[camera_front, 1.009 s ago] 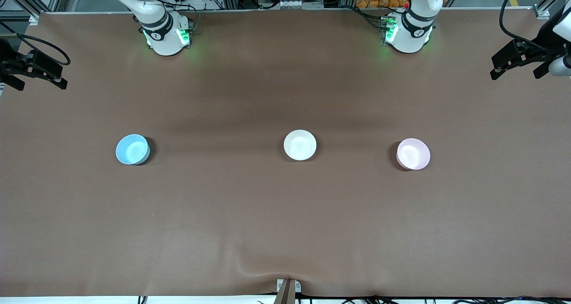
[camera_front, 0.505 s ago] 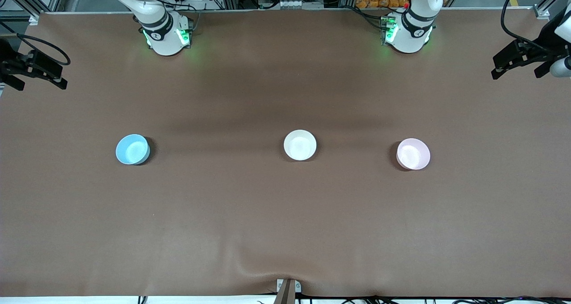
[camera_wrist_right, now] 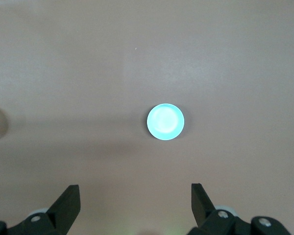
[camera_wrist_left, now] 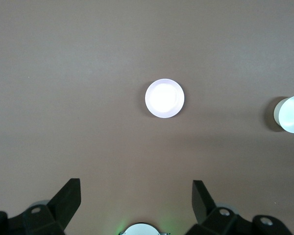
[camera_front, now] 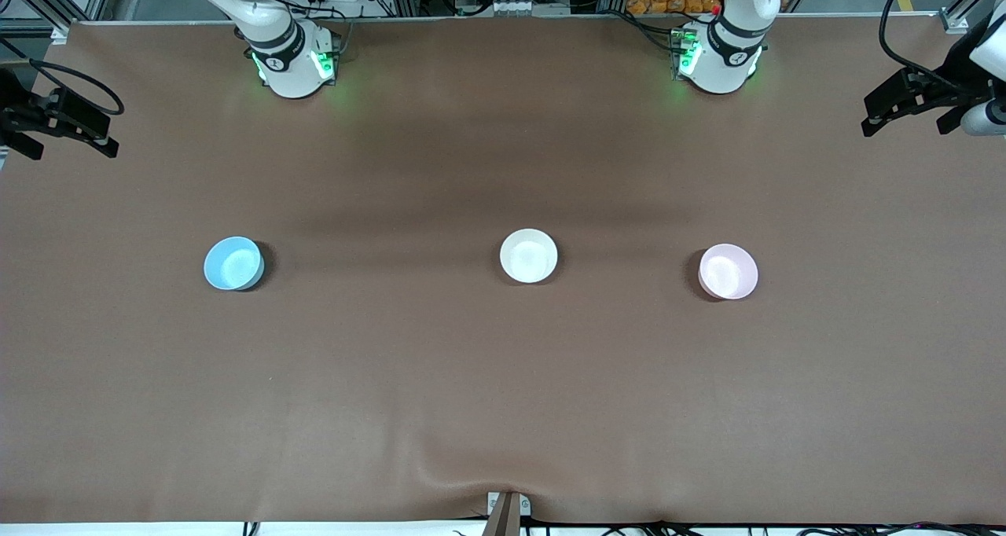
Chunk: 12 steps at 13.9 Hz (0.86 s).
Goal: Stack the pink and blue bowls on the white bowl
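Observation:
Three bowls stand apart in a row across the table's middle. The white bowl is in the centre. The blue bowl is toward the right arm's end and the pink bowl toward the left arm's end. My left gripper hangs high over the left arm's end of the table; its wrist view shows it open and empty, with the pink bowl and white bowl below. My right gripper hangs high over the other end, open and empty, above the blue bowl.
A brown cloth covers the whole table, with a small wrinkle at the edge nearest the front camera. The two arm bases stand at the edge farthest from the front camera. Cables and frame rails lie past that edge.
The left gripper has shifted very slightly. The bowls and the right gripper have not moved.

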Available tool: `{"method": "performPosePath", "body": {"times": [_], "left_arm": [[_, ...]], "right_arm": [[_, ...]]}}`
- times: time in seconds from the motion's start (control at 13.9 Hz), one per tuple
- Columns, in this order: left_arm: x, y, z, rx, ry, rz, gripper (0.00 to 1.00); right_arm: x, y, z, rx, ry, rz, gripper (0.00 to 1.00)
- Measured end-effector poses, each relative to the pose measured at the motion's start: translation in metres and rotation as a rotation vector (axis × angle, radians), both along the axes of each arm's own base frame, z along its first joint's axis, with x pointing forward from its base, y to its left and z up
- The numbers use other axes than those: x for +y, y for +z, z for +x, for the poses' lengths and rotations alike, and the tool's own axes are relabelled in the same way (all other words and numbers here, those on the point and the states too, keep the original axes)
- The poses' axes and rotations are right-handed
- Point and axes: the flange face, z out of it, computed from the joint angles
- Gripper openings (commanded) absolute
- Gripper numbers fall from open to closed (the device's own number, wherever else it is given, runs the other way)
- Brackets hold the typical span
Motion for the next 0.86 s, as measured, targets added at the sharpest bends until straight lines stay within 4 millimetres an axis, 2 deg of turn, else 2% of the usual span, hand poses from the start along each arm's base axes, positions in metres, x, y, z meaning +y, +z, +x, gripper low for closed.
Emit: {"method": "performPosePath", "body": {"times": [0.5,0.86], "left_arm": [[-0.001,-0.008,0.003,0.018,-0.002,0.001,1.00],[-0.012,-0.025,0.008,0.029,-0.023,0.007,1.00]], "right_arm": [[0.000,0.000,0.000,0.000,0.000,0.000,1.00],[0.000,0.000,0.000,0.000,0.000,0.000,1.00]]}}
